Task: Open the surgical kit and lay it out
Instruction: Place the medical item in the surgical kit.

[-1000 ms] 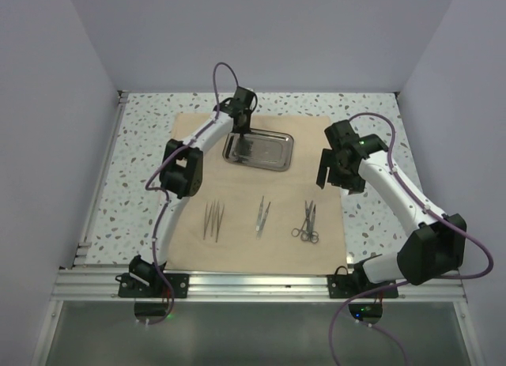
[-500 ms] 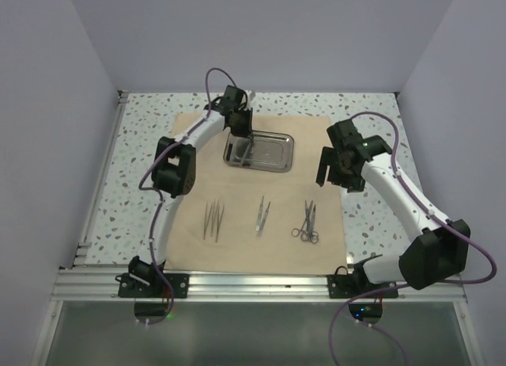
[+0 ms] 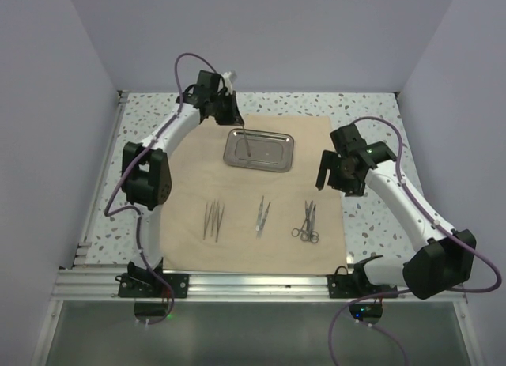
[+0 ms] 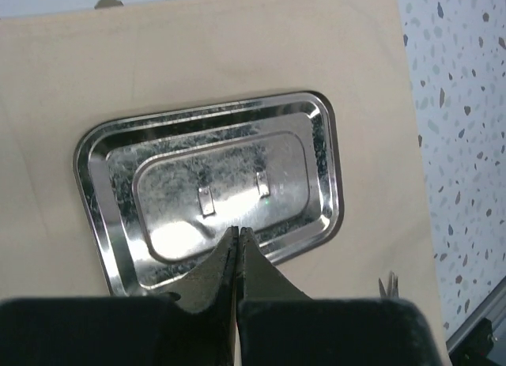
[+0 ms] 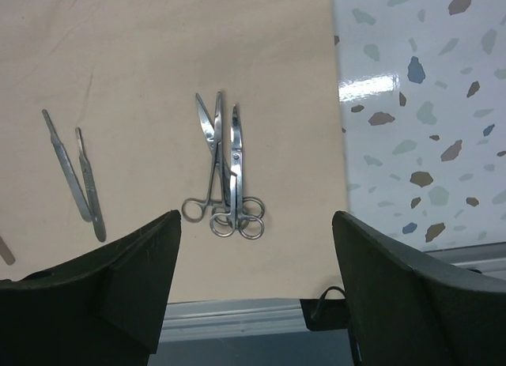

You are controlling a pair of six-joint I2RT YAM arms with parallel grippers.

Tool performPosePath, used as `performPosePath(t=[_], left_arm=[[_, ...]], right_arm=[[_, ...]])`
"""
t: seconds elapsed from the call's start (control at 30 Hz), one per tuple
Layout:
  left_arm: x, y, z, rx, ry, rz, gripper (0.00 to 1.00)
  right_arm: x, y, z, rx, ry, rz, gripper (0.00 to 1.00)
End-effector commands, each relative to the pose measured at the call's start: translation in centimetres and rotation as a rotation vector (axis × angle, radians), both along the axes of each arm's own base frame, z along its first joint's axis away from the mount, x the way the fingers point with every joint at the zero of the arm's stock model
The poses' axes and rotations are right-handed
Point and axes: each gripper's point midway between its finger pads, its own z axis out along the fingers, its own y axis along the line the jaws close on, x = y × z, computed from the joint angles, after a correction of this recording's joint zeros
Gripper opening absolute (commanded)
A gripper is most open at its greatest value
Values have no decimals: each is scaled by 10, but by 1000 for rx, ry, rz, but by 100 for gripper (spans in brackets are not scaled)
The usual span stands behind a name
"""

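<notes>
Left fingers (image 4: 215,269), pressed together on a thin instrument, have drawn back from the small rectangular shiny steel tray (image 3: 286,151), which appears empty. The beige cloth wrap (image 3: 237,243) lies flat on the bench (image 3: 364,105), with thin silver instruments (image 3: 262,214) arrayed on it. Right fingers (image 5: 134,275) are spread wide above the ring-handled scissors (image 5: 225,184). Layout judged nearly complete.

On the cloth wrap (image 3: 198,149), the tray (image 3: 286,153) lies behind tweezers (image 3: 213,220) left, scalpels (image 3: 262,216) middle, scissors (image 3: 307,224) right.

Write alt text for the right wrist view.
Two ring-handled instruments lie overlapping on the tan cloth, between the fingers of the open right gripper. Two thin steel tools lie to their left; the speckled table shows on the right.
</notes>
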Motion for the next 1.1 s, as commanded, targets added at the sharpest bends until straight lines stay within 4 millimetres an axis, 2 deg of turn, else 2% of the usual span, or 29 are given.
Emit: performPosePath(t=[0.0,0.03,0.07,0.1,0.13,0.17,0.2,0.23,0.27,0.3,0.33,0.53,0.77,0.8,0.9,0.97,1.0,1.07], left_arm=[[-25,-4,30,-30,-41,-25,0],[-36,-4,19,-11,-16,-27,0],[-44,-3,31,-14,-36,-28,0],[-50,-3,33,-8,-38,-28,0],[-62,-5,25,1,-14,-35,0],[-71,-5,40,-13,-34,-36,0],[-77,-6,45,-19,-43,-38,0],[-104,-9,60,-30,-56,-55,0],[-104,-9,60,-31,-51,-53,0],[-114,-10,59,-27,-42,-57,0],[-121,-9,73,-40,-63,-59,0],[-169,-8,93,-64,-50,-83,0],[-232,-14,86,-74,16,-142,0],[-247,-18,77,-70,45,-169,0],[-275,-20,66,-54,75,-187,0],[-282,-22,60,-60,90,-179,0],[-288,-21,48,-50,113,-180,0],[-287,-24,45,-64,109,-169,0]], right_arm=[[0,5,7,49,-40,2,81],[-1,6,7,53,-40,3,81],[-2,6,5,56,-34,5,81],[-4,6,5,59,-37,9,81],[-5,6,4,62,-35,7,81],[-7,7,2,63,-28,13,81],[-8,7,2,69,-27,13,81],[-12,7,-1,72,-22,19,81],[-12,7,-1,73,-22,19,81],[-13,7,1,77,-27,22,81],[-14,7,-1,76,-25,24,81],[-18,6,-1,79,-28,40,81],[-27,3,3,80,-39,52,81],[-29,2,3,81,-39,51,81],[-36,0,2,82,-38,55,81],[-42,-2,1,77,-31,55,81],[-45,-3,3,77,-37,58,81],[-51,-7,2,68,-32,56,81]])
